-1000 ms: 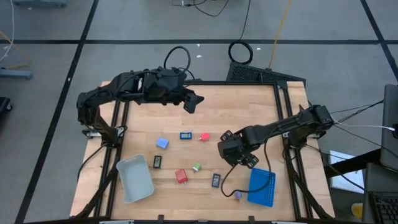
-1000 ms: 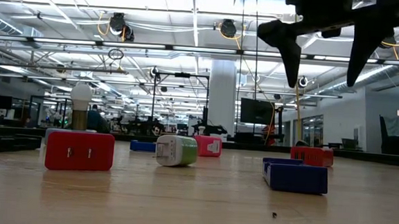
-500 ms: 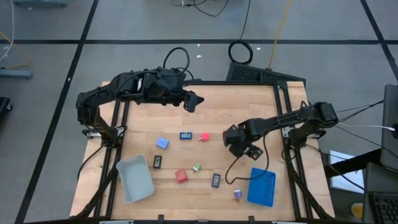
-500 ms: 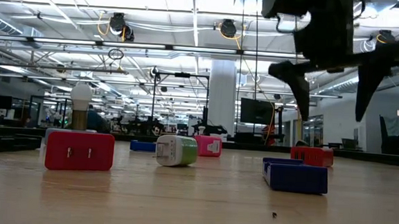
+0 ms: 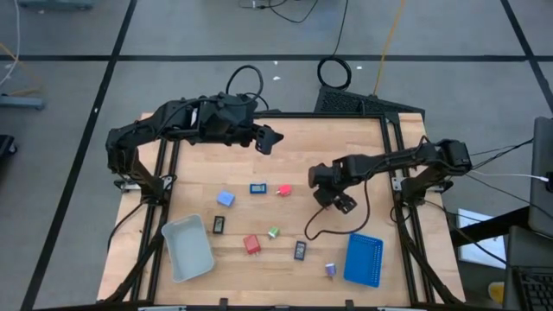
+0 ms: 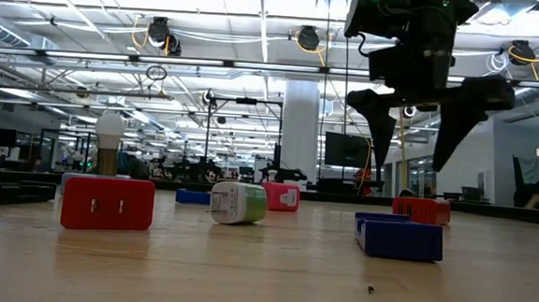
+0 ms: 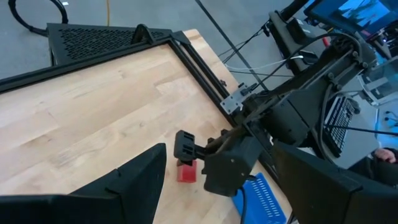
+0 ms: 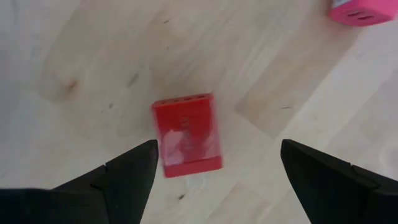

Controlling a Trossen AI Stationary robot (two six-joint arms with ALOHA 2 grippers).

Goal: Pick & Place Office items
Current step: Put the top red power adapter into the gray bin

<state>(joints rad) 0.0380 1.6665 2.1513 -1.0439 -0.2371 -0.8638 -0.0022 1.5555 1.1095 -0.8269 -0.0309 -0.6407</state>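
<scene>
My right gripper [image 5: 327, 188] hangs open above the table's middle right, pointing down. A red block [image 8: 186, 134] lies flat on the wood below it, nearer one finger than the other, and shows beside the gripper in the left wrist view [image 7: 186, 171]. A pink block [image 8: 360, 11] lies nearby [image 5: 283, 189]. Also flat on the table are two blue blocks [image 5: 225, 198] [image 5: 257, 187], another red block [image 5: 251, 244], a green-white bit [image 5: 273, 231], two black rectangles [image 5: 219, 225] [image 5: 300, 250] and a purple bit [image 5: 330, 269]. My left gripper [image 5: 270, 138] waits open, high over the far middle.
A grey tray [image 5: 187, 248] stands at the near left and a blue tray [image 5: 364, 259] at the near right. A black cable [image 5: 315, 231] hangs from the right arm over the table. Bare wood [image 5: 346, 138] lies along the far side.
My right gripper has moved toward the table's far edge, away from the blue tray, and come down closer to the table, still open. The things on the table have stayed where they were.
</scene>
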